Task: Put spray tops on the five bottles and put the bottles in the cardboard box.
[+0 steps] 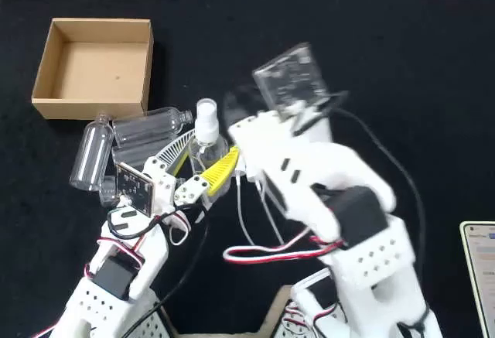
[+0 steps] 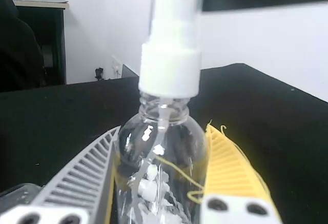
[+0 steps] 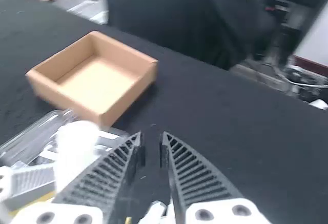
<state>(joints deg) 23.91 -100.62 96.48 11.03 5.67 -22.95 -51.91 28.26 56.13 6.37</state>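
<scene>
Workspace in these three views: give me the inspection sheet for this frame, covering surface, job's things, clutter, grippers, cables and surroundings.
Surface: black table.
Job's things: cardboard box holds nothing. One upright bottle carries a white spray top. At least two uncapped bottles lie beside the box.
Clutter: a flat device at the table's edge.
Grippers: left gripper is clamped around the upright bottle. Right gripper is above the table near the spray top, with a narrow gap between its fingers and nothing held.
Cables: red and white wires loop between the arms. A black cable runs by the right arm.
Surroundings: white wall, dark furniture.
</scene>
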